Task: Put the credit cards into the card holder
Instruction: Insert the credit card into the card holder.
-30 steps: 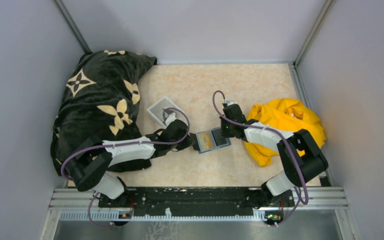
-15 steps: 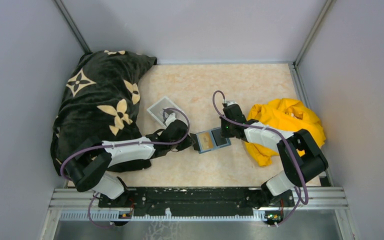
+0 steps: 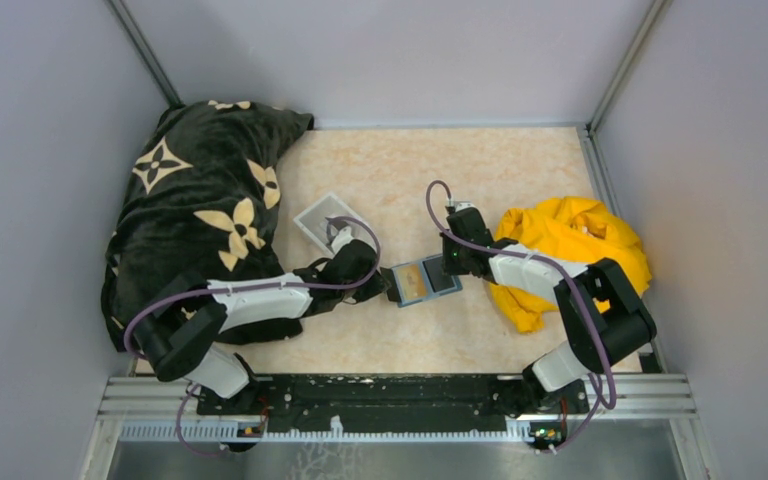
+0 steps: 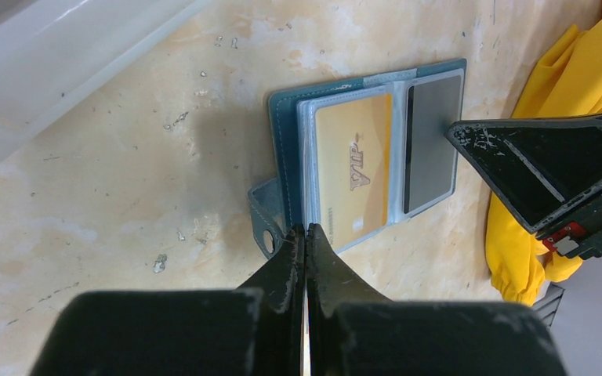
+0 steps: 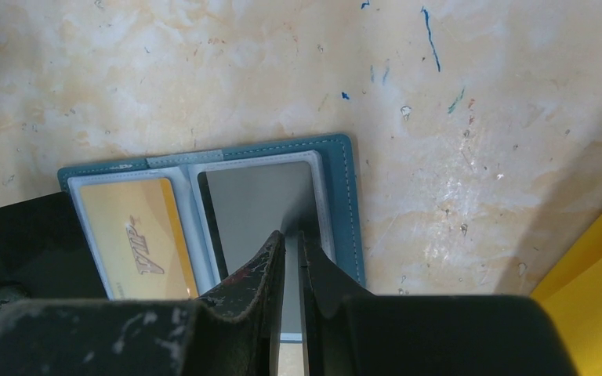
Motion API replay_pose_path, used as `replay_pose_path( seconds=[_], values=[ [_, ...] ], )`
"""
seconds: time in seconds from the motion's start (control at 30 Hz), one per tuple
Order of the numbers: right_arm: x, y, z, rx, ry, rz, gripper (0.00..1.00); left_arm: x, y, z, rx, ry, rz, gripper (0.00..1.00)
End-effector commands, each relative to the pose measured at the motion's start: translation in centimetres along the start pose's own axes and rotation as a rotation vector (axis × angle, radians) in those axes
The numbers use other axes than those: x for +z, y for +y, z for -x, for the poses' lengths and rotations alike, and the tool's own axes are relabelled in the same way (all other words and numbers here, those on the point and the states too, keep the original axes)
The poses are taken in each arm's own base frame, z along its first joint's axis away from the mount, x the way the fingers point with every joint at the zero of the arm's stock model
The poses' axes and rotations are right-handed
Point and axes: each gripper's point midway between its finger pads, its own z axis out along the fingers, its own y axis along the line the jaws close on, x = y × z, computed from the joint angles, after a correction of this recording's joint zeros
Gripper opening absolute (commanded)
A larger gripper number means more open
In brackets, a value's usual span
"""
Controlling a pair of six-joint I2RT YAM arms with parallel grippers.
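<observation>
Card holder point(image 4: 284, 157) open flat, yellow and grey credit cards point(image 4: 353, 168) inside

The card holder point(image 5: 344, 205) looked like matt teal leatherette, stitched edges, clear glossy plastic sleeves inside. Its yellow card point(image 4: 353, 172) was glossy plastic, the grey card point(image 4: 431, 145) matt. The table point(image 4: 125, 196) was smooth marbled beige, scuffed and specked; the yellow cloth point(image 3: 570, 235) soft, wrinkled.

Both arms reach inward, left hand point(image 4: 306, 235) fingers pressed together, right hand point(image 5: 290, 239) fingers barely parted.
</observation>
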Motion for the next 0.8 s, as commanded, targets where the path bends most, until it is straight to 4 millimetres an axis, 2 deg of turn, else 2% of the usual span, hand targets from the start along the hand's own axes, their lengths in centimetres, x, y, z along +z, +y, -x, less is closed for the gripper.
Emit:
replay_pose_path(
  seconds=[0.0,0.37,0.77],
  values=[
    [0.03,0.09,1.12,0.007,-0.036,0.014,0.12,0.38,-1.05,-0.24,-0.008,0.007,-0.017,0.0],
    [0.33,-0.07,0.63,0.007,-0.021,0.01,0.12,1.03,-0.87,-0.89,-0.034,0.017,-0.026,0.0],
    [0.44,-0.17,0.4,0.007,-0.014,0.007,0.12,0.31,-1.55,-0.51,-0.105,-0.023,-0.13,0.0]
  ],
)
